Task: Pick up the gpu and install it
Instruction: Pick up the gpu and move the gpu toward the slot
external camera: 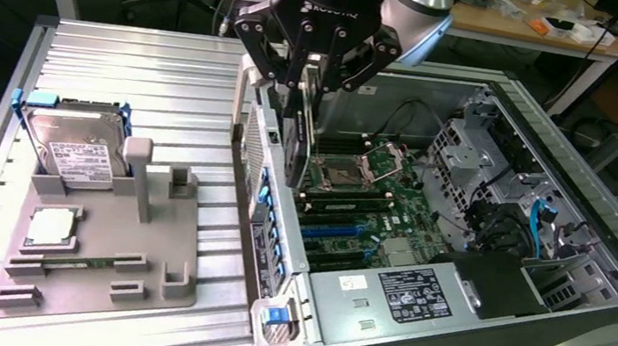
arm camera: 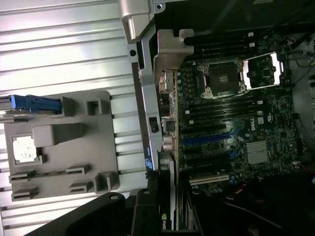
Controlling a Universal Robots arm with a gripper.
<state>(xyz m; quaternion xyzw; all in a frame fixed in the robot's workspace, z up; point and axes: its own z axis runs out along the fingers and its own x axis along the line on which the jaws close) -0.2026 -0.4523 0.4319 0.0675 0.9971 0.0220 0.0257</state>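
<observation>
1 card is in my grip: the gripper [external camera: 314, 83] has its fingers clamped on the top edge of the gpu [external camera: 302, 137]. The card hangs upright and edge-on over the open computer case [external camera: 605, 262], close to the case wall on the exterior view's left. Its lower end is above the motherboard [external camera: 371, 203], near the CPU socket [external camera: 350, 174], and not seated in the blue slots [external camera: 332, 226]. Outside the case I see the hard drive [external camera: 76, 149] standing on the grey tray [external camera: 164, 248].
</observation>
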